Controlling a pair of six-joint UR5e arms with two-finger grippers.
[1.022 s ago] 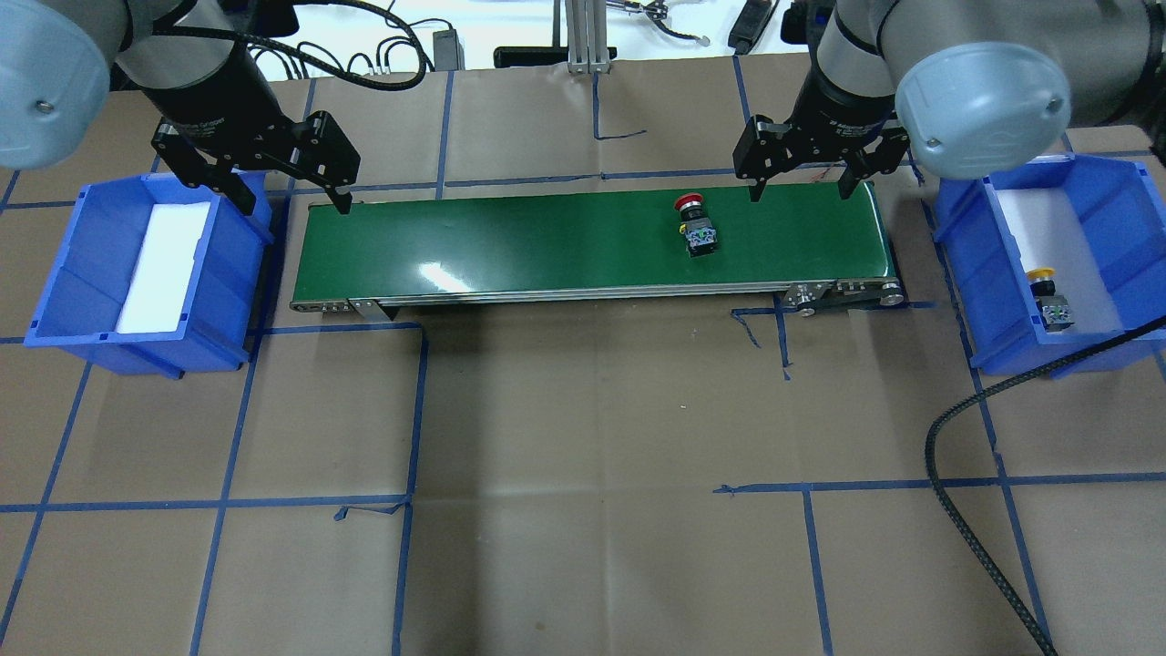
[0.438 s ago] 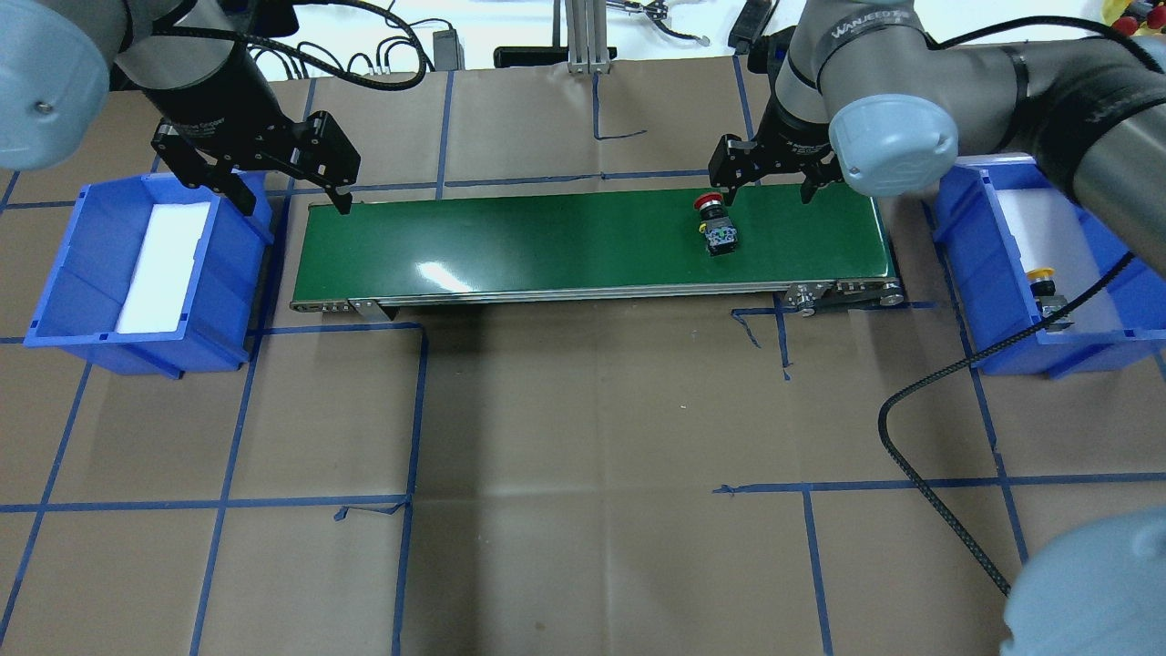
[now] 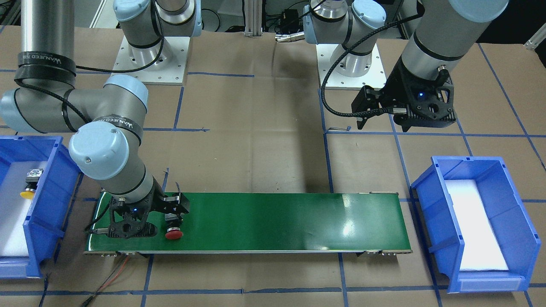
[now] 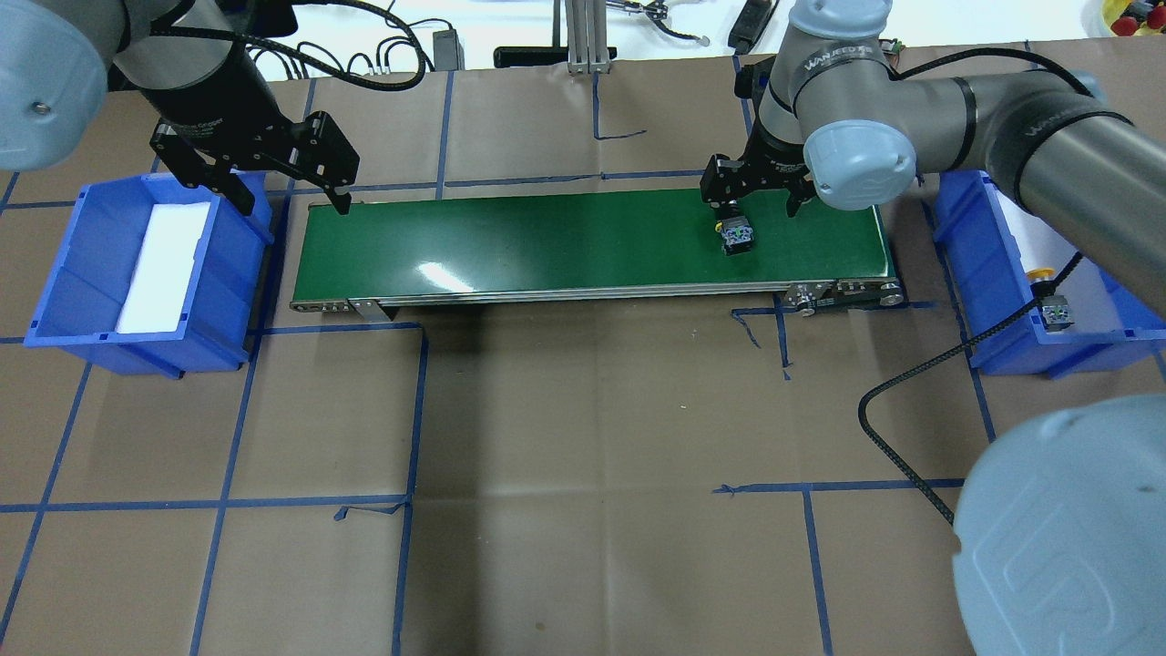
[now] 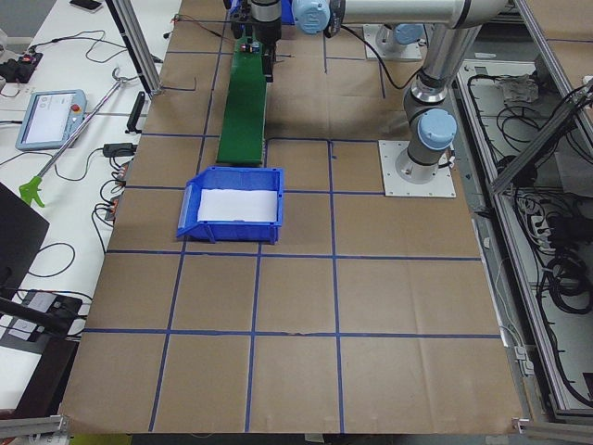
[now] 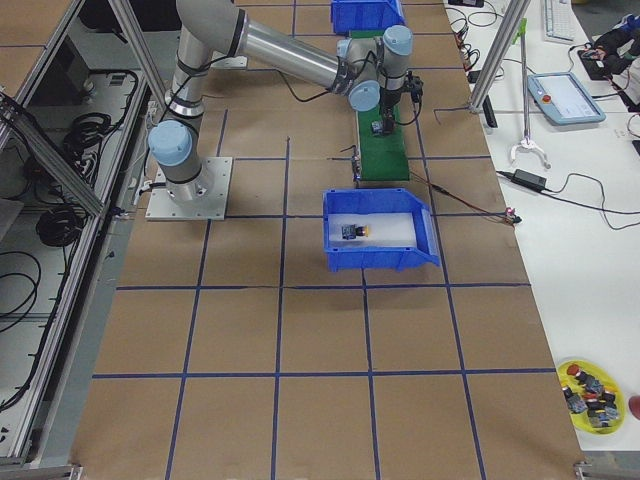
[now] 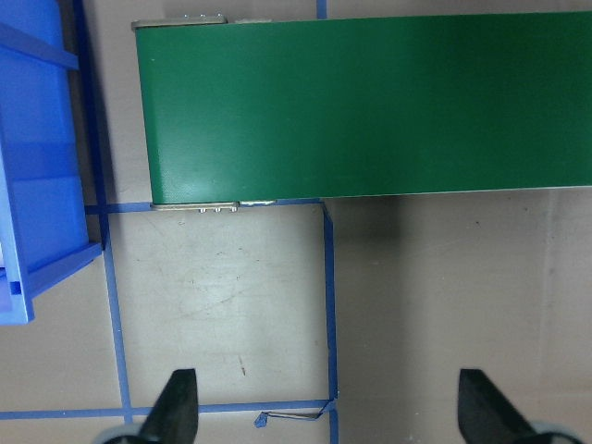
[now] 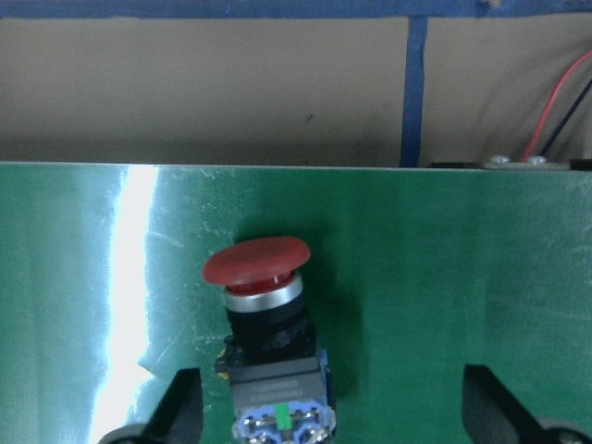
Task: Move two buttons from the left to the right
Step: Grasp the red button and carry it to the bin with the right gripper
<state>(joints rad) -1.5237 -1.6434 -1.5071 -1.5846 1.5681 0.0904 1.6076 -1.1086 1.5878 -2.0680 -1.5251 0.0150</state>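
While the red button (image 8: 266,319) lies on its side near the right end of the green conveyor belt (image 4: 547,241), its red cap points away from the robot and its grey-green rear block points toward it. It sits between the two fingers (image 8: 178,407) of the right end effector (image 4: 753,198), closer to one finger than to the other. The fingers are spread wide and, in the wrist view, neither one touches the button, so this end effector holds nothing. The right arm (image 4: 1002,100) comes in from the right side with its forearm about level, and the wrist is bent so that the end effector points straight down, low over the belt.

The yellow button (image 3: 29,185) lies on its side in the right blue bin (image 4: 961,246), on the white liner (image 3: 10,226), well apart from the red one.

At the other end of the belt the left end effector (image 4: 293,200) hangs higher above the table (image 4: 583,410), between the belt's left end and the left blue bin (image 4: 228,273) — its fingers are also wide open and empty. The left arm (image 4: 196,64) comes down steeply from above, with the end effector pointing down.
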